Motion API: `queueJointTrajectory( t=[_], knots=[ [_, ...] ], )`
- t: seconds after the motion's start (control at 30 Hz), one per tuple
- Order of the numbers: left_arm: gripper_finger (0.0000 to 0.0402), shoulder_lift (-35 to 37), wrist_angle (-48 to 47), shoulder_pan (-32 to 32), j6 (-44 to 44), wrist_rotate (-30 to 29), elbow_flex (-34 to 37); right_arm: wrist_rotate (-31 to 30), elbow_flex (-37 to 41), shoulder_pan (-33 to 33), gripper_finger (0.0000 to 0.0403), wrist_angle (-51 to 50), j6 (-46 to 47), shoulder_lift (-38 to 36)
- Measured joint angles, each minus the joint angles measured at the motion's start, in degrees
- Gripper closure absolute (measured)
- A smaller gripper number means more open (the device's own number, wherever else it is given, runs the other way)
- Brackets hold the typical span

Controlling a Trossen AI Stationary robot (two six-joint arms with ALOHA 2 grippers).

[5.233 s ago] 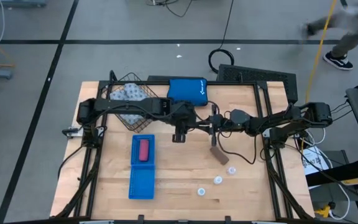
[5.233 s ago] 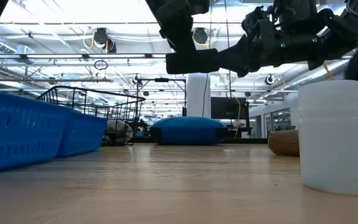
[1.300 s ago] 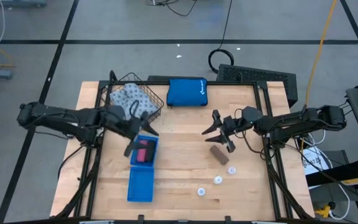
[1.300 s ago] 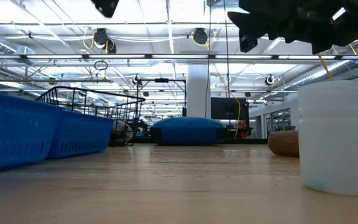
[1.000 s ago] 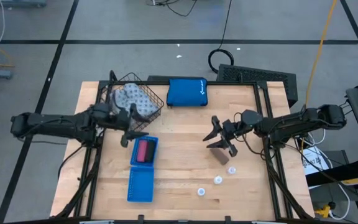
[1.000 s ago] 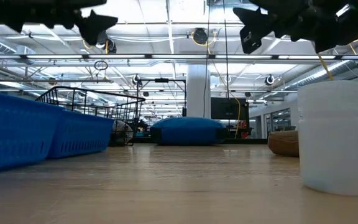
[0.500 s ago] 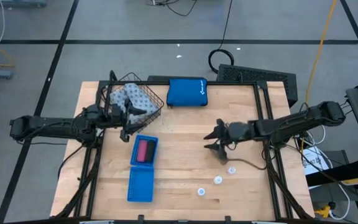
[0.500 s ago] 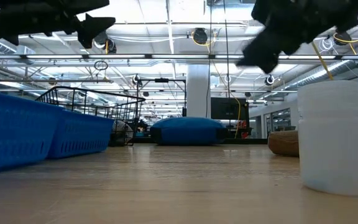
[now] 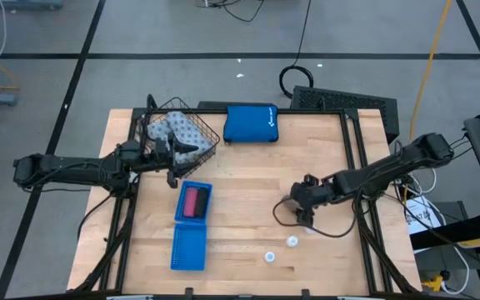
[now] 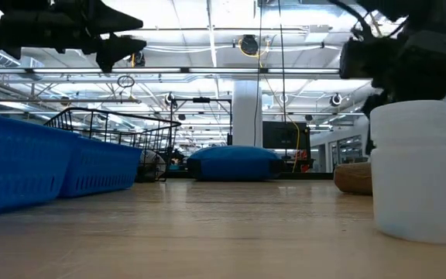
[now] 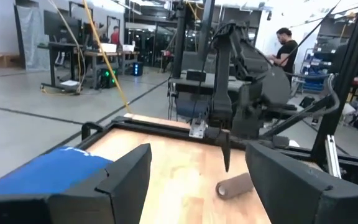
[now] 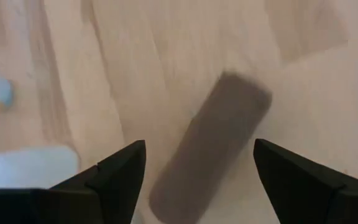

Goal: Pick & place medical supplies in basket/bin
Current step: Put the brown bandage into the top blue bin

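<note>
Workshop clutter aside, the right gripper [image 12: 194,171] has dropped over the brown roll [image 12: 213,146] lying beside the white bottles [image 9: 292,242], jaws spread and empty (pickup looks imminent), while the left gripper [image 9: 173,162], open, hangs by the basket [image 9: 192,108].

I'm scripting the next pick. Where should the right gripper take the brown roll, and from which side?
Grip the brown roll at its middle, across its narrow width, coming straight down. It lies flat on the table, a cylinder with its long sides free. The right gripper already hangs open above it, fingers on either side.
</note>
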State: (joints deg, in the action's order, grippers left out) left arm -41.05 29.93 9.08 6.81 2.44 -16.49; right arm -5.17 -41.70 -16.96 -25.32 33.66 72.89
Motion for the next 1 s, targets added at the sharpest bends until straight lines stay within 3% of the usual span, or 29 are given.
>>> queueJointTrajectory(
  t=[0.23, 0.57, 0.67, 0.83, 1.0],
  knots=[
    [0.013, 0.0, 0.0, -0.1, 0.0, 0.0, 0.0, 0.9, 1.1, 0.0, 0.0127, -0.3, -1.2, 4.5],
    [0.013, 0.0, -0.2, -0.1, 0.3, 0.0, 0.0, -8.7, 1.1, 4.7, 0.0142, 2.6, -14.8, 8.5],
    [0.0131, 0.0, -0.2, -0.1, 0.9, 0.0, 0.0, -6.5, 1.1, 6.8, 0.0147, 4.5, -18.6, 8.9],
    [0.0131, 0.0, -0.8, -0.1, 0.9, 0.0, 0.0, 3.2, 1.1, 9.3, 0.0159, 4.8, -25.0, 8.8],
    [0.013, 0.0, -1.7, -0.1, 1.2, -1.1, 0.0, 5.0, 1.1, 9.5, 0.0172, 0.5, -29.4, 8.8]
  ],
)
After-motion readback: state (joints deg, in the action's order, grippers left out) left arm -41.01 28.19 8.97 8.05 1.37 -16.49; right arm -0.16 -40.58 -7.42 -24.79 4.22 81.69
